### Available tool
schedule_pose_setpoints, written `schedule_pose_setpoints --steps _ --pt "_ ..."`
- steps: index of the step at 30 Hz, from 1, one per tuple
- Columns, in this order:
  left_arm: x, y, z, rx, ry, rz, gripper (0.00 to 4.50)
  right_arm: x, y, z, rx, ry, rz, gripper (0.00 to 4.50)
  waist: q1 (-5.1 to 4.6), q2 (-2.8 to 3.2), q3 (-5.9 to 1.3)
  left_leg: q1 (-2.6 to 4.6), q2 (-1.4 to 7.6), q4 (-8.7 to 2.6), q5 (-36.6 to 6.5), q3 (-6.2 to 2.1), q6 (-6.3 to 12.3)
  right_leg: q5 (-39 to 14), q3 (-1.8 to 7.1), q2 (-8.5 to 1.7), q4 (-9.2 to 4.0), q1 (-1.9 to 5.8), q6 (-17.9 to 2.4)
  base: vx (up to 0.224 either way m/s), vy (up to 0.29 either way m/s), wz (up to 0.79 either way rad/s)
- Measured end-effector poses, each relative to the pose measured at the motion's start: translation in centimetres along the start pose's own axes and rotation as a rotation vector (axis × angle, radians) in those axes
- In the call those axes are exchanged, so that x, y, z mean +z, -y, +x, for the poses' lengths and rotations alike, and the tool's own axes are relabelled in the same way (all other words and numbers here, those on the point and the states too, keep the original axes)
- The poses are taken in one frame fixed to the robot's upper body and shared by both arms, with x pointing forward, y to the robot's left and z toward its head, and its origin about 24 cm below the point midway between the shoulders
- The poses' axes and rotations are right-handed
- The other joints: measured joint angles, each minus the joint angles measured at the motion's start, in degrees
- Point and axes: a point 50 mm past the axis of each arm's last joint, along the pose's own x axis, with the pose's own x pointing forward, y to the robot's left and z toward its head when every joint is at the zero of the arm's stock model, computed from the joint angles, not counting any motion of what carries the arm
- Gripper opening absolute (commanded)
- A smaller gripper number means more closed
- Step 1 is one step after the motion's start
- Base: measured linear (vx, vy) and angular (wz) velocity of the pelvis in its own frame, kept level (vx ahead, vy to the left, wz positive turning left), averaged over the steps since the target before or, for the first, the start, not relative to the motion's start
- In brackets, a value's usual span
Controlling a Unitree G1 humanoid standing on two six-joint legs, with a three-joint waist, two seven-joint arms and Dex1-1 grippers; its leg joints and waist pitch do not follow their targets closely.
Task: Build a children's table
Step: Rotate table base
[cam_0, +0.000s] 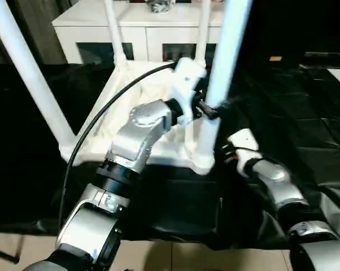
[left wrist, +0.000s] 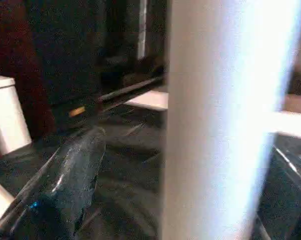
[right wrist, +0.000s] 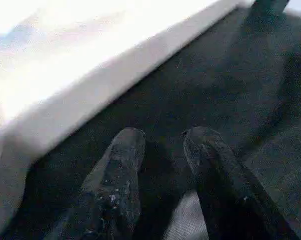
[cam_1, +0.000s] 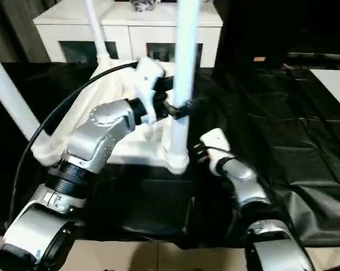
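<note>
Upturned table on black surface, four legs up. Left pincer spread wide around near leg. Right pincer part-open, empty, beside table edge.

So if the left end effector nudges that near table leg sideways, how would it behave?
The near leg looks like a stiff, smooth tube, so probably rigid and rather slippery. It stands tall in a corner socket of the upturned table top, so a push high up could likely rock it, or shift the seemingly light top.
</note>
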Motion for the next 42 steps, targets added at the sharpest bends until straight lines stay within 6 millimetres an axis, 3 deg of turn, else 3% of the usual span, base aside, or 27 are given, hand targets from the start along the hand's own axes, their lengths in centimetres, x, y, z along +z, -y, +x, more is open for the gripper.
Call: schedule_pose_setpoints --steps 3,9,13,15,21,28,42 --pt "-0.8 1.2 -1.9 -0.187 -0.039 -0.039 4.47 1.0 0.7 -0.5 0.016 0.076 0.029 1.62 0.69 0.39 -0.16 -0.03 0.01 -0.01 0.0 0.05 0.02 -0.03 -0.01 0.0 -0.04 -0.03 0.01 0.0 0.0 0.0" --pt "-3.7 0.3 -6.1 -0.281 -0.314 -0.035 4.47 1.1 1.9 -2.0 0.068 0.091 -0.017 1.62 2.05 0.55 -0.13 -0.26 0.06 -0.04 -0.01 0.07 0.02 -0.09 -0.05 0.02 -0.06 -0.25 0.02 0.0 0.0 0.0" --pt "-6.7 -2.7 -9.3 -0.121 -0.56 0.052 4.47 -0.3 3.4 -4.3 0.125 -0.026 -0.133 1.62 2.66 0.75 -0.11 -0.25 0.0 0.02 0.0 0.14 0.0 -0.09 0.08 -0.02 -0.06 -0.18 0.03 0.0 0.0 0.0" --pt "-7.7 -3.6 -9.9 -0.039 -0.607 0.1 4.47 -0.6 3.6 -5.0 0.177 -0.053 -0.16 1.62 2.66 0.75 -0.11 -0.23 -0.01 0.06 0.0 0.14 0.0 -0.08 0.13 -0.02 -0.06 -0.13 0.04 0.0 0.0 0.0" --pt "-9.1 -3.8 -8.6 -0.018 -0.635 0.196 4.47 -0.7 1.7 -6.4 0.437 -0.119 -0.255 1.62 2.88 0.82 -0.16 -0.21 -0.01 0.1 0.0 0.11 0.01 -0.06 0.11 -0.03 -0.07 -0.06 0.06 0.0 0.0 0.0" --pt "-11.3 -2.9 -7.3 -0.122 -0.633 0.118 3.84 0.4 0.0 -7.3 0.614 -0.14 -0.287 1.62 2.62 1.03 -0.27 -0.23 0.02 0.06 0.0 0.07 0.02 -0.05 0.0 -0.03 -0.17 -0.05 0.07 0.0 0.0 0.0" --pt "-12.6 -4.2 -7.7 -0.052 -0.755 0.132 2.83 1.6 -1.0 -8.5 0.675 -0.149 -0.301 1.62 2.69 1.96 -0.4 -0.24 -0.02 0.07 -0.01 0.07 0.03 -0.05 -0.01 -0.08 -0.34 0.06 0.07 0.0 0.0 0.0"
